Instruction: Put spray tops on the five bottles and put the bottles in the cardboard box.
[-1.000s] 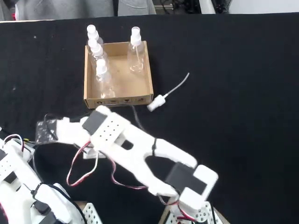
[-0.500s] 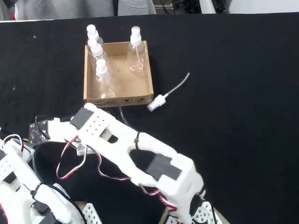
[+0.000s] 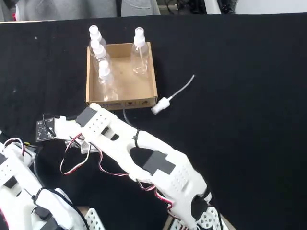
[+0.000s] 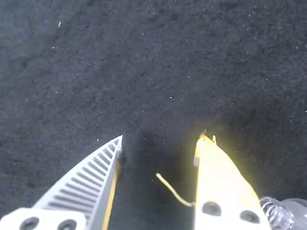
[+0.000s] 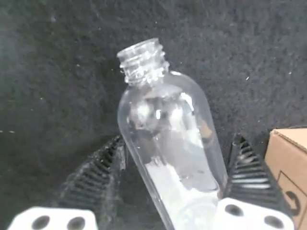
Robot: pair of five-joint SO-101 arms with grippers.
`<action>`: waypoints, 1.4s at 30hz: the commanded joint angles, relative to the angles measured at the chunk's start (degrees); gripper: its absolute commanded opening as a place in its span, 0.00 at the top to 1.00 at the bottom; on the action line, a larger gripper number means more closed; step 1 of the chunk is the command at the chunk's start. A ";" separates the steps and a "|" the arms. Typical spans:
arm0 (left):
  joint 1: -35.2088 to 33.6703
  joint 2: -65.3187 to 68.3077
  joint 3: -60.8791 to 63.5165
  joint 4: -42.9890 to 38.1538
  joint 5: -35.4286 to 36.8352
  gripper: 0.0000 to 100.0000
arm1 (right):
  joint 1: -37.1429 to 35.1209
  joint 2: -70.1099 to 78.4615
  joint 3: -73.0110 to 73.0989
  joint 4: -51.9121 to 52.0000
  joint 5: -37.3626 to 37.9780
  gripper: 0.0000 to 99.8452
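A clear bottle (image 5: 168, 143) without a top lies on the black cloth, neck pointing away from my right gripper (image 5: 178, 140). That gripper is open, with one black finger on each side of the bottle. My right arm (image 3: 124, 143) stretches across to the left, just in front of the cardboard box (image 3: 144, 81). Several bottles with spray tops (image 3: 139, 57) stand in the box. A loose spray top (image 3: 162, 105) with its long tube lies to the right of the box. My left gripper (image 4: 162, 139) hangs open over bare cloth, with a threaded bottle neck (image 4: 283, 213) beside it.
The left arm (image 3: 19, 191) sits at the front left corner. A corner of the cardboard box (image 5: 290, 158) is close beside my right gripper. Black cloth (image 3: 240, 120) covers the whole table, with free room to the right.
My right arm has dropped lower and flatter over the table, with its wrist shifting slightly left in front of the box. The box, its bottles and the loose spray top have not moved.
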 commanded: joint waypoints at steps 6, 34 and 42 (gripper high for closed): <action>-0.48 -1.85 -0.92 -0.88 -0.09 0.78 | 1.41 -1.01 -5.05 1.05 -3.69 0.82; -0.48 -1.85 -0.92 -0.88 -0.09 0.78 | 1.67 -0.84 -9.01 10.90 -16.79 0.67; -0.48 -1.85 -0.92 -0.97 -0.09 0.78 | -0.26 -0.66 -8.75 8.97 -13.36 0.67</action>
